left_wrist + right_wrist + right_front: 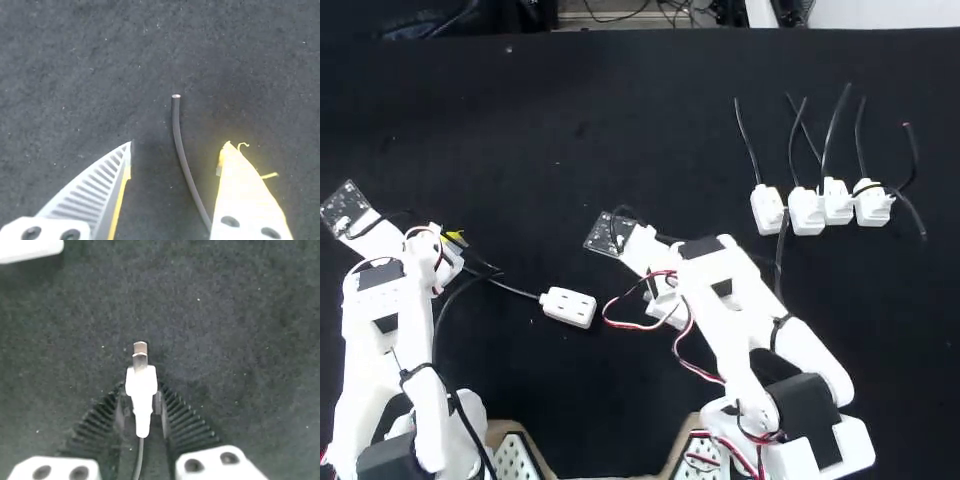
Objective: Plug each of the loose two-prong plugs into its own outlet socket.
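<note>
Black cloth covers the bench (570,110) up to its far edge, which runs straight across the top of the high view. The white, oblong outlet socket (568,306) lies on the near middle of the cloth, between the two arms and touching neither. Its black cable (510,288) trails across the cloth to the left arm. There its cut end lies between the fingers of the left claw (177,146). That claw stands wide apart. The cable passes close beside the yellow-tipped finger (240,180), and neither finger pinches it.

The right claw (140,399) is closed on a white plug (140,380), with its ribbed fingers pressed against both sides. The plug's wire leads back between the fingers. Two metal prongs (140,351) stick out past the fingertips over bare cloth. In the high view this arm sits just to the right of the socket. A white shape (27,249) cuts into the edge of the right wrist view, well apart from the prongs; I cannot tell what it is.

Four more sockets with plugs (806,211) in them sit close together in a row at the far right of the bench, well apart from the socket and both arms. Their dark wires fan out toward the far edge. The right arm lies between that row and the socket. A broad band of black cloth stretches from the left arm to the far edge.
</note>
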Motion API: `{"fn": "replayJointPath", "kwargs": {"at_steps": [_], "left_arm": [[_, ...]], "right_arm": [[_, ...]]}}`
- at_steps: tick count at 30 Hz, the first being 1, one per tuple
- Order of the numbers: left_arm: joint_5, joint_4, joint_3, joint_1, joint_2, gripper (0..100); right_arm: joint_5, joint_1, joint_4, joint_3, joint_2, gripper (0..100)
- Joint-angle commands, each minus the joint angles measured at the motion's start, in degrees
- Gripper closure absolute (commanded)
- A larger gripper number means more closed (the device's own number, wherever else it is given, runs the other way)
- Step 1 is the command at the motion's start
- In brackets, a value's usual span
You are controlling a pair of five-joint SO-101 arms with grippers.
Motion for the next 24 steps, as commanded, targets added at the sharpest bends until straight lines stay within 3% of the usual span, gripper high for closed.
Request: {"fn": "replayJointPath", "kwargs": {"at_steps": [1, 5, 12, 20, 24], "left_arm": [[0.26, -0.62, -0.48, 0.40, -1.85, 72], [0.26, -0.62, -0.48, 0.40, -1.85, 72], [0.26, -0.62, -0.48, 0.40, -1.76, 72], [0.00, -0.35, -0.40, 0.84, -2.11, 72], [-4.48, 3.43, -2.42, 1.98, -2.29, 72]], "right_arm": [[-2.29, -0.88, 1.05, 1.01, 0.22, 96.3], [-4.84, -0.97, 1.05, 1.19, -0.04, 85.9], [-2.20, -0.62, 1.23, 1.27, -0.31, 99.3], [-2.11, 2.37, 15.47, -7.60, -9.45, 98.8], [-6.33, -0.70, 12.48, -7.96, -17.10, 98.8]]}}
